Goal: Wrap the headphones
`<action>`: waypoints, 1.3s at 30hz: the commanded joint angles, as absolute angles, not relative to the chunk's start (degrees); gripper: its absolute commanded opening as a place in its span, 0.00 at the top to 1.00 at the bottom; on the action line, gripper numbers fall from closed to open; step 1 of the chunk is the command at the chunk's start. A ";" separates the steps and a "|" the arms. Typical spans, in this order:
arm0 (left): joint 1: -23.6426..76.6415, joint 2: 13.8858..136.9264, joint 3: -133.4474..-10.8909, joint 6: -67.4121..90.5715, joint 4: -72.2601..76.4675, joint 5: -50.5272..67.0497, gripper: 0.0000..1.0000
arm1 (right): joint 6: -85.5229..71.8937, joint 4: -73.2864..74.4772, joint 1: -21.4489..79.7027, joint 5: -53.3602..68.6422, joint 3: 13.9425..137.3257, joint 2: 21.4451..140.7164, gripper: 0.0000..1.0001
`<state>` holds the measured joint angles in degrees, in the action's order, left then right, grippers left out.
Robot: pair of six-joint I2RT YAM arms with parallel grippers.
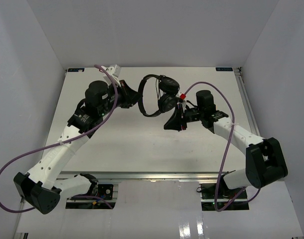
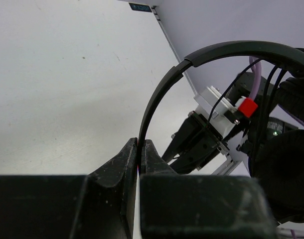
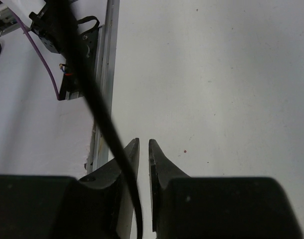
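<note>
The headphones (image 1: pixel 167 103) hang over the far middle of the table (image 1: pixel 142 149), between the two arms. The left gripper (image 1: pixel 133 98) comes in from the left and is clamped on the thin headband (image 2: pixel 157 99). In the left wrist view its two fingers press against the band from either side, and the band arcs up and to the right from them. The two ear cups (image 1: pixel 168 84) sit one behind the other at the right end of the band, just left of a small red tag (image 1: pixel 182 95) on the right arm. The right gripper (image 1: pixel 171 122) lies just near and right of the cups, pointing left. In its own view the jaws stand only a narrow slit apart. The black cord (image 3: pixel 99 112) slants down across the left finger (image 3: pixel 123 164) and into the gap low down, but I cannot tell whether it is pinched there.
</note>
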<state>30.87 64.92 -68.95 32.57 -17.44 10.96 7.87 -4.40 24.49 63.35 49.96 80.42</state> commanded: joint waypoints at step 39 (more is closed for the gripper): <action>29.57 73.27 -68.57 49.66 -19.14 -13.74 1.00 | 31.01 24.65 35.10 39.18 59.67 70.58 0.92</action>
<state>30.42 69.82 -66.15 51.30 -16.89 -9.98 19.44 10.07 32.52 48.83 51.91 69.99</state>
